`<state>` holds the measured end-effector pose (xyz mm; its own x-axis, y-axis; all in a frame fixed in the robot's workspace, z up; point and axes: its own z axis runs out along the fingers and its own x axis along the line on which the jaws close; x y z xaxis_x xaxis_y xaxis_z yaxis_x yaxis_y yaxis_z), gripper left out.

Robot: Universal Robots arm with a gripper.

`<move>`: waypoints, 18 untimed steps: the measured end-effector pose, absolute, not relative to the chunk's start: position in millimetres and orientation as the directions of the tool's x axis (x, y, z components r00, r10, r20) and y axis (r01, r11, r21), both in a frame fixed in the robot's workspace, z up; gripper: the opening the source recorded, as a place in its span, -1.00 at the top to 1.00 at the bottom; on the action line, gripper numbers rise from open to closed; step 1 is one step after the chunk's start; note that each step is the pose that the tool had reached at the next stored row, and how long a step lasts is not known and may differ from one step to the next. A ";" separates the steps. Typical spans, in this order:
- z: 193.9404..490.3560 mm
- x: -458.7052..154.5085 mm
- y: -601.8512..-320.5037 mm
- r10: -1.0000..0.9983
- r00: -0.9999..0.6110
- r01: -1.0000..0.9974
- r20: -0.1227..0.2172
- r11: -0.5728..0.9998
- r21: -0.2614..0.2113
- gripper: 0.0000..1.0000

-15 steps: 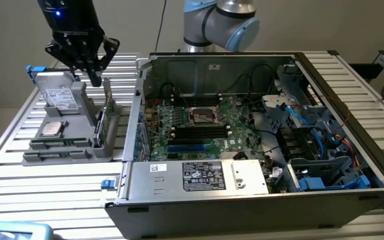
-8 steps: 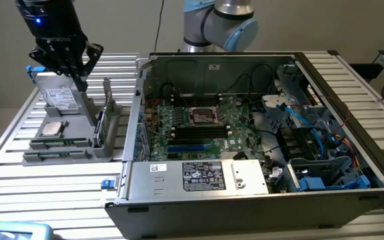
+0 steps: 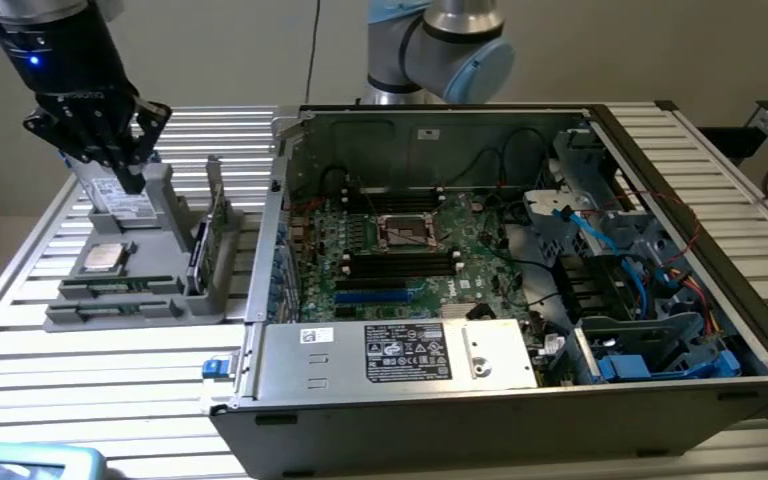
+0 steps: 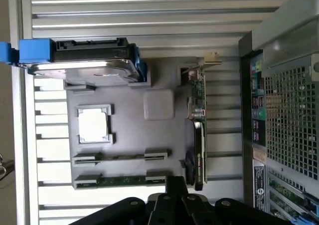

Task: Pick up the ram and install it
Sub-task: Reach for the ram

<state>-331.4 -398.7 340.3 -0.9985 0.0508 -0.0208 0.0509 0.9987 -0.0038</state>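
The ram [image 4: 122, 180] is a thin green stick lying in the outermost slot holder of a grey parts tray [image 4: 159, 135]. In the exterior view the ram [image 3: 111, 311] sits at the tray's front edge. My gripper [image 3: 128, 180] hangs above the tray's rear part, over the silver drive, well clear of the ram. Its dark fingers [image 4: 175, 185] meet at the tips, shut with nothing between them. The open computer case [image 3: 491, 260] stands at the exterior view's right of the tray. Inside it the motherboard [image 3: 471, 215] lies flat with its black memory slots [image 3: 398, 266].
On the tray are a silver drive with blue clips [image 4: 84, 65], a square processor chip [image 4: 93, 124] and an upright card [image 4: 198, 130]. A second slot holder [image 4: 119, 157] lies beside the ram's. The case wall [image 3: 275, 230] rises close beside the tray. Cables [image 3: 624, 230] crowd the case's right side.
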 end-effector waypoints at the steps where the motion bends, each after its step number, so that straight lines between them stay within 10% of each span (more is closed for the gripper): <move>1: 338.5 -335.9 -398.7 0.051 -0.998 0.051 -0.021 0.999 -0.004 0.79; 18: 318.6 -382.7 -398.7 0.051 -0.998 0.051 -0.021 0.999 -0.006 0.79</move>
